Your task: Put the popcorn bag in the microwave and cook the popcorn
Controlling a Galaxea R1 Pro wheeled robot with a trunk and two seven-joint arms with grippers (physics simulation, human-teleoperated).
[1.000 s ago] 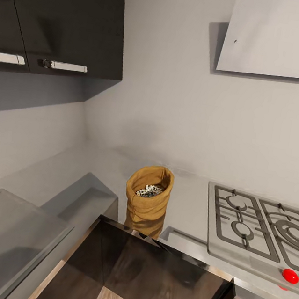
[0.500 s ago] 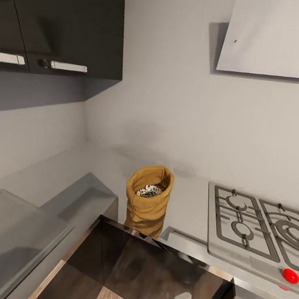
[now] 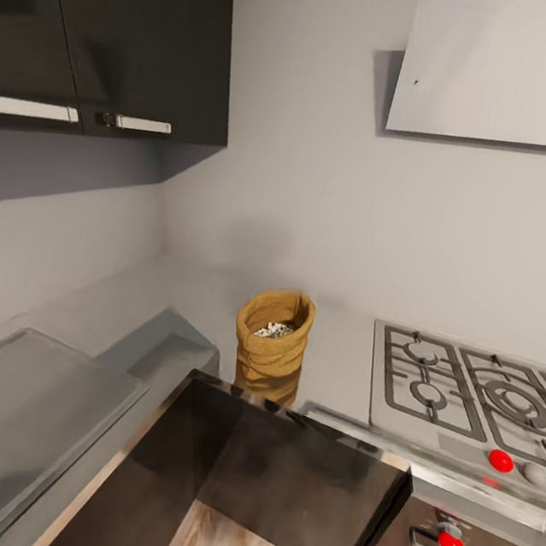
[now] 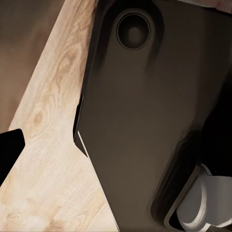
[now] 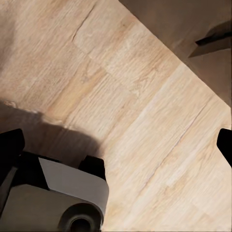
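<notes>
Popcorn bag (image 3: 272, 344): upright on the grey surface (image 3: 192, 301), in the corner just beside the gas hob (image 3: 464, 393); popcorn (image 3: 273, 330) visible inside.
Microwave: location not established.
Right hand: two dark tips at opposite frame edges over wood floor (image 5: 135, 96), set wide apart, holding nothing.
Left hand: cannot tell.
Step in hand: approach, bag ungrasped.
Next move: judged to need an arm raised over the surface edge, closing on the bag's body.

The bag (image 3: 272, 343) stands upright on the countertop (image 3: 342, 368), near its front edge and close to the inner corner where the worktop turns. It is mustard-tan, wrinkled, its rolled rim open. Greyish-white popcorn (image 3: 273, 330) kernels lie inside, below the rim.
</notes>
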